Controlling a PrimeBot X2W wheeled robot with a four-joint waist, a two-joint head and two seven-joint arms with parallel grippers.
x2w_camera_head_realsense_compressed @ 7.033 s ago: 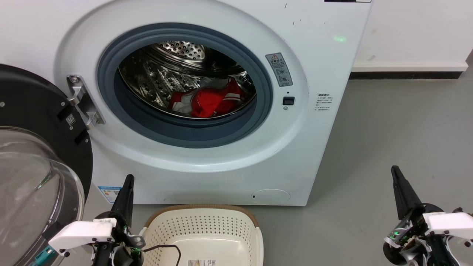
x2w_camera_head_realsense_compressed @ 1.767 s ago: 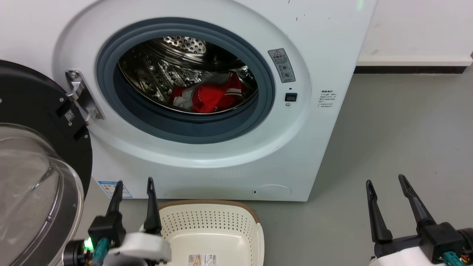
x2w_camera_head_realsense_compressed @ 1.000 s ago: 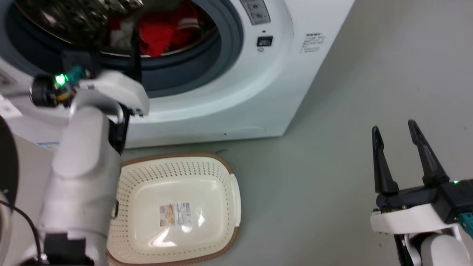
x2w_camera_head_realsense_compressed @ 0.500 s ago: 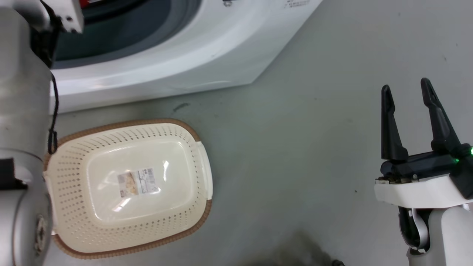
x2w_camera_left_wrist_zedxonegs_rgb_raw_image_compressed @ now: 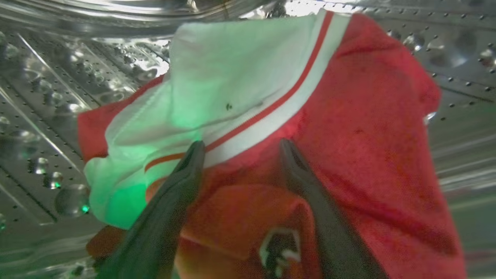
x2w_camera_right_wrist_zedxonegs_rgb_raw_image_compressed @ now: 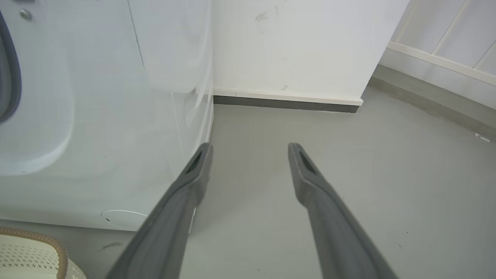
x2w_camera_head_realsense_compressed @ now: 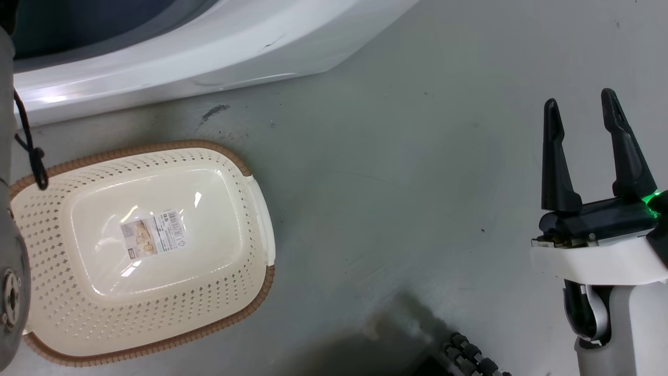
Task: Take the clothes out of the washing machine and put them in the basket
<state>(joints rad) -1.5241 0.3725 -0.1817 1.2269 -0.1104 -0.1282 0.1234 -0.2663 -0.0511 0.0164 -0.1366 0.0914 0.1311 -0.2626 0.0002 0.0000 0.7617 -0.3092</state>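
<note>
In the left wrist view the clothes (x2w_camera_left_wrist_zedxonegs_rgb_raw_image_compressed: 348,128), red with a white panel and white stripes, lie bunched in the steel drum of the washing machine (x2w_camera_left_wrist_zedxonegs_rgb_raw_image_compressed: 46,116). My left gripper (x2w_camera_left_wrist_zedxonegs_rgb_raw_image_compressed: 240,145) is open, its fingertips right at the cloth, one on each side of a fold. In the head view the cream basket (x2w_camera_head_realsense_compressed: 245,172) stands on the floor below the washing machine (x2w_camera_head_realsense_compressed: 209,47), holding nothing but its label. My right gripper (x2w_camera_head_realsense_compressed: 582,107) hangs open over bare floor at the right. It also shows open in its own wrist view (x2w_camera_right_wrist_zedxonegs_rgb_raw_image_compressed: 250,149), beside the washing machine (x2w_camera_right_wrist_zedxonegs_rgb_raw_image_compressed: 116,116).
The pale left forearm (x2w_camera_head_realsense_compressed: 8,261) crosses the head view's left edge, with a black cable beside it. A dark ribbed part (x2w_camera_head_realsense_compressed: 469,357) of the robot shows at the bottom. A white wall with a dark skirting (x2w_camera_right_wrist_zedxonegs_rgb_raw_image_compressed: 286,102) stands behind the machine. The basket's rim (x2w_camera_right_wrist_zedxonegs_rgb_raw_image_compressed: 35,236) peeks in at lower left.
The head camera has tilted down, so most of the porthole has left its view. The left arm has reached into the drum. The right gripper has opened, turned and moved lower.
</note>
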